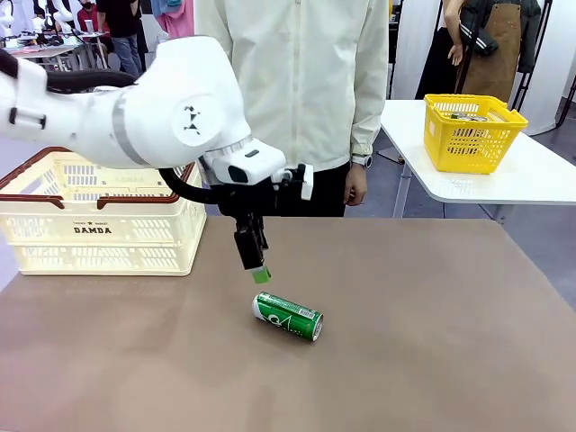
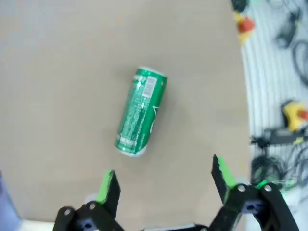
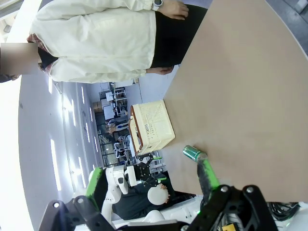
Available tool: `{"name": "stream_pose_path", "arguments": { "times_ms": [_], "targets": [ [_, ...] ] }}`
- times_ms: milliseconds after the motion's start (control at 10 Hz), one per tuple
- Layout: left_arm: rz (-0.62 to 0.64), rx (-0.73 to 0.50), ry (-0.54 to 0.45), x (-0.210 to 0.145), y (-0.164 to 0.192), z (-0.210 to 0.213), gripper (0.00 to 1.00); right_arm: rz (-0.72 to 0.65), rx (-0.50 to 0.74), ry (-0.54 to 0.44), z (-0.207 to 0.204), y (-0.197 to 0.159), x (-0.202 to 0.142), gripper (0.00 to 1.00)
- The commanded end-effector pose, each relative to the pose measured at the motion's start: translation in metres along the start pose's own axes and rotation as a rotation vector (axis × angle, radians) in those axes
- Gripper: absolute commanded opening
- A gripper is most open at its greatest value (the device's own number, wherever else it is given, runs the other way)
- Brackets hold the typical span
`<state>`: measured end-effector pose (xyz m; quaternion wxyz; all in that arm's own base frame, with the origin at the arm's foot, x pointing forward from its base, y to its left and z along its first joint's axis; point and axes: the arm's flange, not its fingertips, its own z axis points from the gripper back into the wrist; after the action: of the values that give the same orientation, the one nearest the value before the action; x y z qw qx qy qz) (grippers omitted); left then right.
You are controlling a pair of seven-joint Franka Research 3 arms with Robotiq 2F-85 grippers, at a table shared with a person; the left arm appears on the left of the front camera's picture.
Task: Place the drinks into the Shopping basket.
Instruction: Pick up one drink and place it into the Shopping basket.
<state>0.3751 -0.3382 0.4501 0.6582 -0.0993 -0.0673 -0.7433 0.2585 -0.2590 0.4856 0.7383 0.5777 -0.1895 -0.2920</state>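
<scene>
Green drink can (image 2: 140,112) lying on its side on brown table (image 1: 432,342), just ahead of left gripper (image 2: 163,174), jaws released and spread wide, nothing touching. Right gripper (image 3: 151,177) also spread, empty, can far beyond its fingertips. Cream DAMDA basket (image 1: 99,225) well apart from left jaws.

Green can (image 1: 287,316) lies alone on bare tabletop (image 1: 432,342); open all round; basket (image 1: 99,245) well apart.

Robotics lab: bare work table (image 1: 432,360), cable tangle (image 2: 281,137) beside it (image 2: 269,72), ceiling strip lights (image 3: 54,163).
</scene>
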Motion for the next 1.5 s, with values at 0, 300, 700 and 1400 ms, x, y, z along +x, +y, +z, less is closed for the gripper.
{"name": "stream_pose_path", "arguments": {
  "times_ms": [0,300,700,1400],
  "targets": [
    [-0.503,0.101,-0.012,-0.002,-0.008,-0.007,1.00,0.026,0.004,0.006,0.002,0.001,0.001,1.00],
    [-0.336,0.056,0.038,0.013,-0.006,-0.008,1.00,0.026,0.004,0.006,0.002,0.001,0.001,1.00],
    [-0.417,0.136,0.040,0.022,-0.004,-0.018,1.00,0.026,0.004,0.006,0.002,0.001,0.001,1.00],
    [-0.364,0.088,0.072,0.010,0.012,-0.126,1.00,0.026,0.004,0.006,0.002,0.001,0.001,1.00]
  ]
}}
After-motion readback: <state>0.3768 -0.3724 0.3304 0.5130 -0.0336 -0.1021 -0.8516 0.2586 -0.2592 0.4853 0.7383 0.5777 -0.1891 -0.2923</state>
